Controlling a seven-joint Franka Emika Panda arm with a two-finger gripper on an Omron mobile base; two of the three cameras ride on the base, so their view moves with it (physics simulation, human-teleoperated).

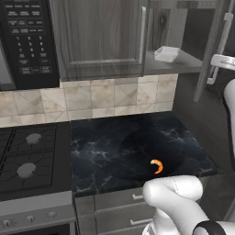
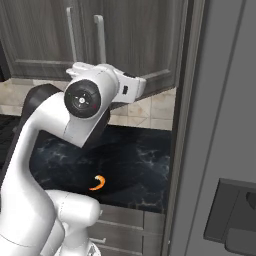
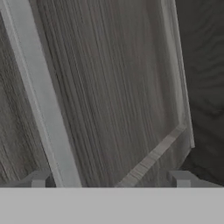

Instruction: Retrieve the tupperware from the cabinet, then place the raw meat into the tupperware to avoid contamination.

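The meat (image 1: 157, 166) lies untouched on the dark surface (image 1: 114, 151). Farther up, the gripper (image 3: 109, 181) stands wide and empty at the open cabinet (image 1: 98, 36) door, apparently just off its handle (image 3: 41, 96). Beyond, the tupperware (image 1: 166, 53) sits on the shelf, so fetching and loading remain.

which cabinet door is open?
The right door of the cabinet, swung out beside the tupperware on its shelf. The left door, next to the microwave, is shut.

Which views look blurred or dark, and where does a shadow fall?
Left base view: the counter carries a soft round shadow behind the raw meat. Hand view: the cabinet door is close and blurred. Right base view: dim on the right.
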